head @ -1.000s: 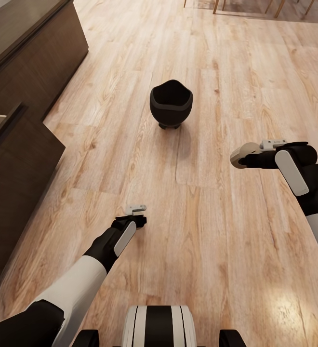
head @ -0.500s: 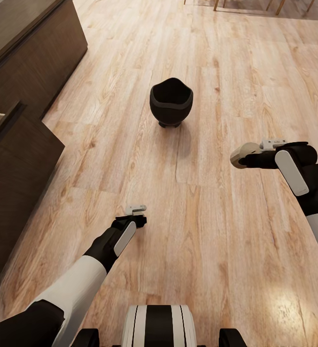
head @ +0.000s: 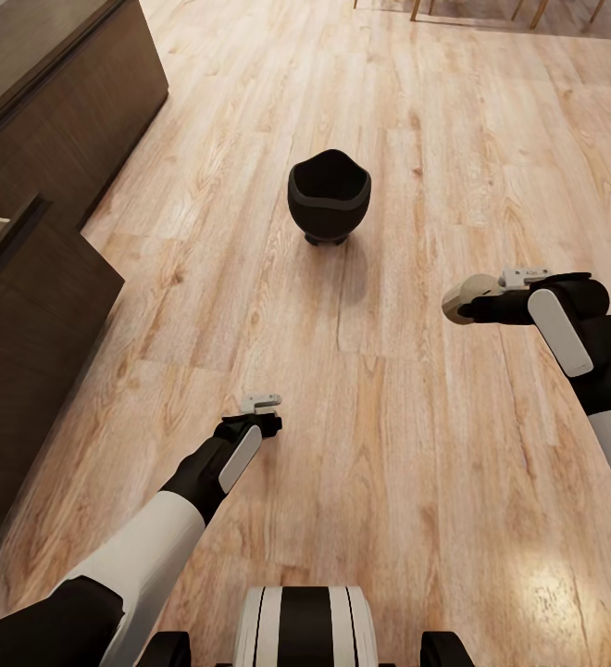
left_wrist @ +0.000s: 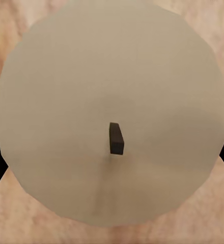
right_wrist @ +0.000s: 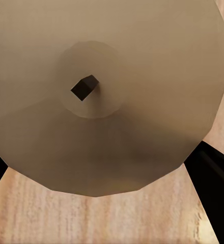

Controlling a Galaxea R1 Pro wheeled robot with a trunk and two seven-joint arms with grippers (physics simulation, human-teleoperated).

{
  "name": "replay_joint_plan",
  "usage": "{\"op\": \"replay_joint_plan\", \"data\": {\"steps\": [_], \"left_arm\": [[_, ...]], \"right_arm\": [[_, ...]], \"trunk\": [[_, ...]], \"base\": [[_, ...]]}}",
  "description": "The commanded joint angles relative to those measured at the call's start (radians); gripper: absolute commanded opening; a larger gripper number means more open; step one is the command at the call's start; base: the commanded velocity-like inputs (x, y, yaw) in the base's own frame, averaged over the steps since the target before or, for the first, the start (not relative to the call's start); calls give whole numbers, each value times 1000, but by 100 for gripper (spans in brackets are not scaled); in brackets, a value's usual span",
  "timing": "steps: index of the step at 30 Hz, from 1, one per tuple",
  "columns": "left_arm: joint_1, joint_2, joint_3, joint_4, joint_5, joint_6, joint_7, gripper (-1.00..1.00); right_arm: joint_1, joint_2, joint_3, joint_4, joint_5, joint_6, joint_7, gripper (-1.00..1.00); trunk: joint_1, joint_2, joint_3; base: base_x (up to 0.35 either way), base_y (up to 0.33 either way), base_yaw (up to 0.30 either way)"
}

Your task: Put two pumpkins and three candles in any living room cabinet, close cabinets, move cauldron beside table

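Holding a candle in each gripper, you stand on the plank floor [head: 417, 482] facing the cauldron [head: 329, 197]. Right gripper [head: 460, 303]: jaws pinching a candle [head: 457, 298], pale end visible at the fingertips in the head view; the right wrist view shows its flat tan top [right_wrist: 107, 96] with a short dark wick, dark fingers [right_wrist: 214, 178] at either flank. Left gripper [head: 261, 417]: low over the floor; the left wrist view shows a second candle [left_wrist: 112, 112] seen end-on between the finger edges, so the jaws are closed on it too.

Cauldron: upright on the floor, well apart from both grippers, mouth open, nothing visible inside. Cabinet [head: 56, 111] runs along the floor's left edge; one drawer [head: 37, 306] stands pulled out nearest your left arm, its inside mostly hidden.

Handling, judged: candles look stiff, light, matte, so a side pinch across the cylinder should hold. Set them down on the flat end; they would likely roll if laid sideways. The cauldron's bulging sides look poor for a pinch; take it by the rim.
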Motion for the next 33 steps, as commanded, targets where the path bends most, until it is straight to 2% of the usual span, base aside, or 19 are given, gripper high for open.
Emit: {"op": "replay_joint_plan", "data": {"steps": [1, 6, 7, 33], "left_arm": [[-1, 1, -4, -2, 11, 2, 10, 100], [-1, 1, -4, -2, 11, 0, 10, 100], [-1, 1, -4, -2, 11, 0, 10, -100], [-1, 1, -5, -8, 11, 0, 10, -100]], "right_arm": [[-1, -1, 4, -1, -10, 2, -10, -100], [-1, 0, 4, -1, -10, 2, -10, -100], [-1, -1, 4, -1, -10, 2, -10, -100], [0, -1, 7, -1, -10, 2, -10, -100]], "trunk": [[0, 0, -1], [0, 0, -1], [0, 0, -1], [0, 0, -1]], "base": [[0, 0, 0], [0, 0, 0], [0, 0, 0], [0, 0, 0]]}}
